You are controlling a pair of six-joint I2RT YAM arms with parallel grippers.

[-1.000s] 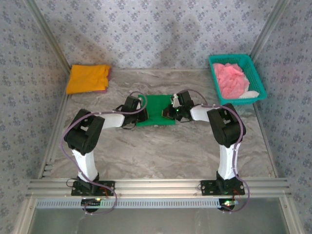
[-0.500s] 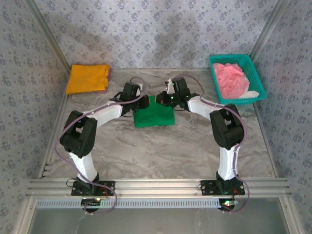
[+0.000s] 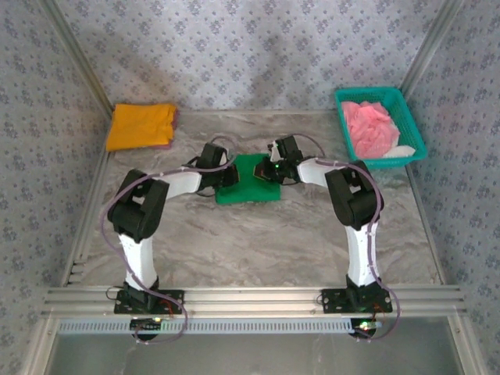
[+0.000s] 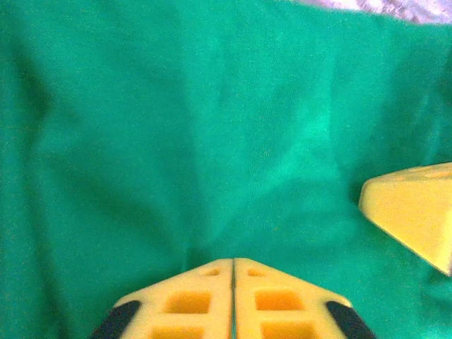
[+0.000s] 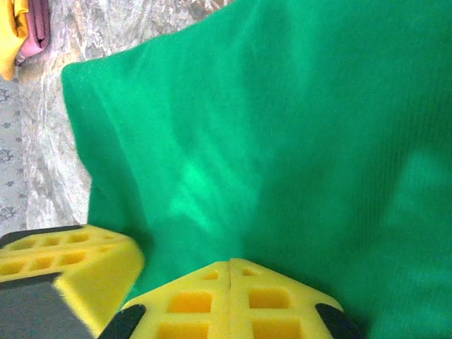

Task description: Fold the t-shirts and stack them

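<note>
The green t-shirt (image 3: pixel 248 186) lies folded into a small rectangle on the marble-patterned worktop (image 3: pixel 258 242), midway between the side edges and nearer the far edge. Its cloth is plain bright green with a few soft creases. The left gripper (image 4: pixel 233 263) and the right gripper (image 5: pixel 231 263) each have their yellow tips against it, fingers pressed together. Whether either pair has a pinch of cloth nipped between them cannot be told. The orange-yellow t-shirt (image 3: pixel 141 125) lies folded at the far left corner. The pink t-shirt (image 3: pixel 367 129) sits crumpled in the teal basket (image 3: pixel 415 125) at the far right corner.
</note>
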